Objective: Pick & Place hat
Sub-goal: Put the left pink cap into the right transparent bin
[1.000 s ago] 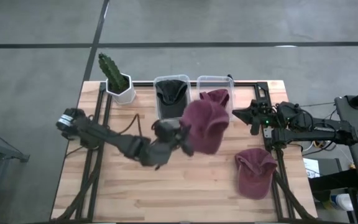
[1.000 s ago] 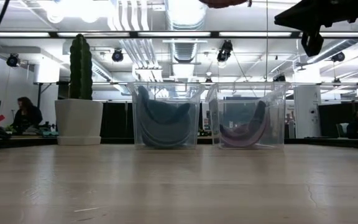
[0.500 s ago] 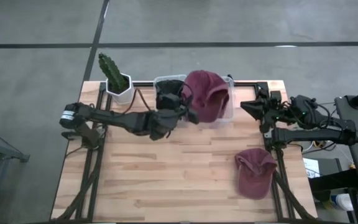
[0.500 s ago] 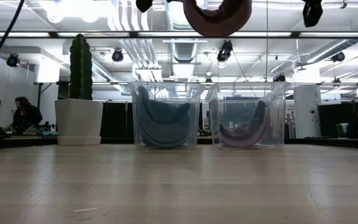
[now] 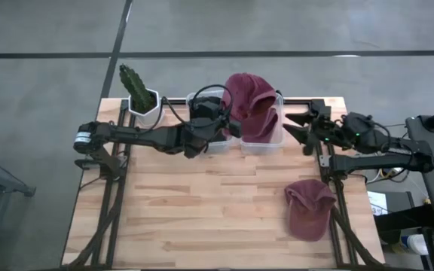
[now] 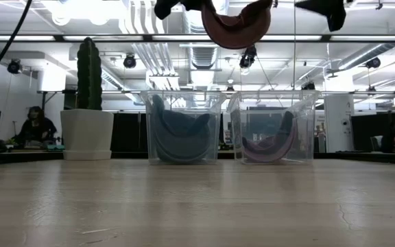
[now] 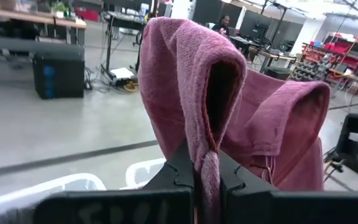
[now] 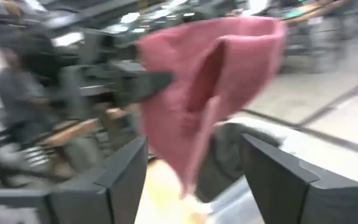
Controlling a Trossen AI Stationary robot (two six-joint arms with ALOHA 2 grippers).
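Maroon hat (image 5: 251, 105): upper centre, hanging over right-hand clear bin (image 5: 262, 143) | soft, light, floppy; hold by folded edge | left gripper (image 7: 207, 180) clamped on its fabric | right gripper (image 8: 191, 177) wide open, empty, just right of the bins | nearby: dark-hat bin (image 5: 202, 98), cactus pot (image 5: 143, 105), second hat (image 5: 309, 209) lower right.

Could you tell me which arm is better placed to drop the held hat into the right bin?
Left: its gripper is shut on the hat above the bin; the right gripper waits open beside it.
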